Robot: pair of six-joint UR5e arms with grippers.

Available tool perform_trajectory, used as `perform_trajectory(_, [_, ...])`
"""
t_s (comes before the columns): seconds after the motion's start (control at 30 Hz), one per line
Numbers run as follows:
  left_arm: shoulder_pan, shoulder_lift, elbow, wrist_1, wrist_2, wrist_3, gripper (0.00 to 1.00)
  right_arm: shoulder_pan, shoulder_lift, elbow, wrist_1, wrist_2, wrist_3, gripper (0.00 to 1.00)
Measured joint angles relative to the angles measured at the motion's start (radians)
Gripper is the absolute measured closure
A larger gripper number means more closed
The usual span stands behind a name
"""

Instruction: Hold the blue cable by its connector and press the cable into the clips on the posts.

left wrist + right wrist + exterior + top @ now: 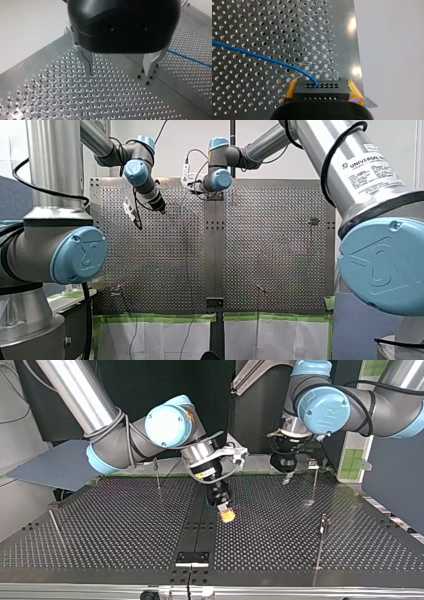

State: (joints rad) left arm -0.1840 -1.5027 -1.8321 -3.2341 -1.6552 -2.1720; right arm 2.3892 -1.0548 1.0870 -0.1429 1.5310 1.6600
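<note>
The black rectangular connector [322, 93] of the thin blue cable [262, 57] is clamped between the yellow pads [355, 90] of the right arm's tool [323, 88]. The cable is seen running away from it over the perforated metal table [249, 20]. The left arm's tool [119, 71] is held wide apart above the table, with nothing gripped.

Black connector [322, 92], two rows of pin holes, clamped in right gripper [323, 93] jaws. Blue cable [257, 55] leaves its far face and curves off across perforated tabletop [249, 20]. Thin posts [314, 485] upright, well apart; clips [312, 464] too small to read.
</note>
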Motion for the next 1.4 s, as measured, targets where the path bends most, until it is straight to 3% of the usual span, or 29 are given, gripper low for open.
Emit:
perform_trajectory(0.7, [0.057, -0.129, 0.009, 0.068, 0.173, -0.179, 0.0, -0.004, 0.0, 0.005, -0.002, 0.001, -0.004, 1.0])
perform_trajectory(0.9, [0.069, -0.119, 0.015, 0.064, 0.22, -0.227, 0.0, -0.006, 0.0, 0.005, -0.003, 0.001, -0.006, 1.0])
perform_trajectory(1.17, [0.078, -0.065, 0.016, 0.065, 0.288, -0.293, 0.0, -0.008, 0.001, 0.005, -0.004, 0.001, -0.01, 1.0])
perform_trajectory(1.4, [0.074, -0.057, 0.015, 0.077, 0.35, -0.315, 0.0, -0.009, 0.002, 0.005, -0.007, 0.003, -0.011, 1.0])
